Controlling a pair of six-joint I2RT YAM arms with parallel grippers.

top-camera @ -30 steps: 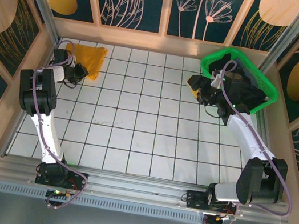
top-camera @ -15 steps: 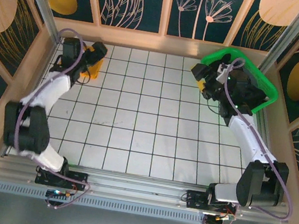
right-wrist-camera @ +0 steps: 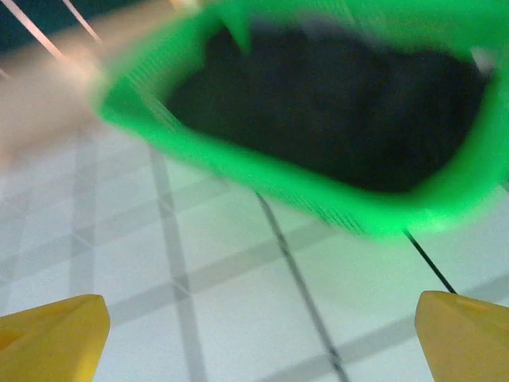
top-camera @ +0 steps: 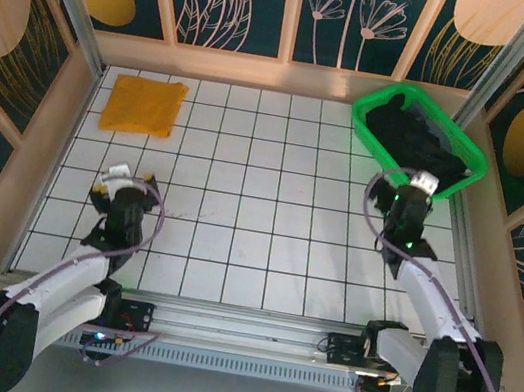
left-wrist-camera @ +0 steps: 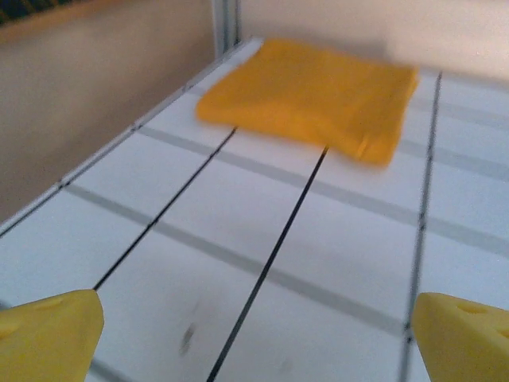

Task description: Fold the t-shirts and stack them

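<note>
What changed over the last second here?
The left gripper let go of the orange-yellow t-shirt, now lying folded flat in the far left corner, and pulled back to the near side, open. The right gripper withdrew from the green basket toward the near side, open. Basket and the black t-shirts in it stayed put.

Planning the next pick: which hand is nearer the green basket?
Right. The right hand sits just before the green basket; the left hand is far across the table.

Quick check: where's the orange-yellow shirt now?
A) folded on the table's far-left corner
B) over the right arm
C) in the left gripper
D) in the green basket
A: the orange-yellow shirt lies folded at the far-left corner of the table, apart from the left gripper.
</note>
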